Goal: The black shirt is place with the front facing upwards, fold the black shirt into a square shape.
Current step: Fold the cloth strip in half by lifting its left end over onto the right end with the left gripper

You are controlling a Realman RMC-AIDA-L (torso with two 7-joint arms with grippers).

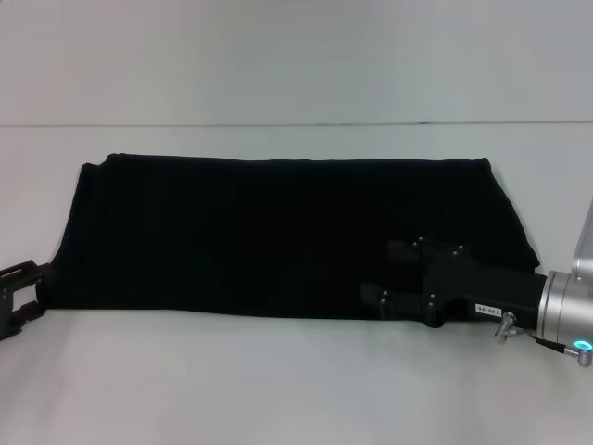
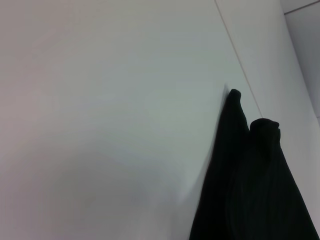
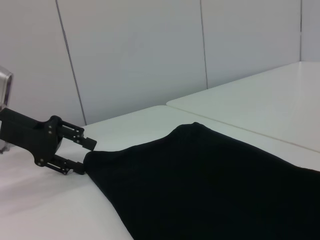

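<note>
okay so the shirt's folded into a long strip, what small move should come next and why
Probably close the left gripper on the black shirt at its left end. The shirt lies as a long band on the table, not yet square. The left jaws sit open at that edge, and the right gripper hovers open over the right end.

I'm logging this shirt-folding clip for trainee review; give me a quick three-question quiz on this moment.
1. True or false: the shirt lies as a long band across the table.
2. Which gripper is over the shirt? A) left B) right
3. Where is the left gripper?

Key:
1. True; no lettering shows on it.
2. B; the right gripper, fingers open, is above the shirt's near right part.
3. At the shirt's near left corner, open at the cloth edge; whether it touches the cloth cannot be told.
</note>
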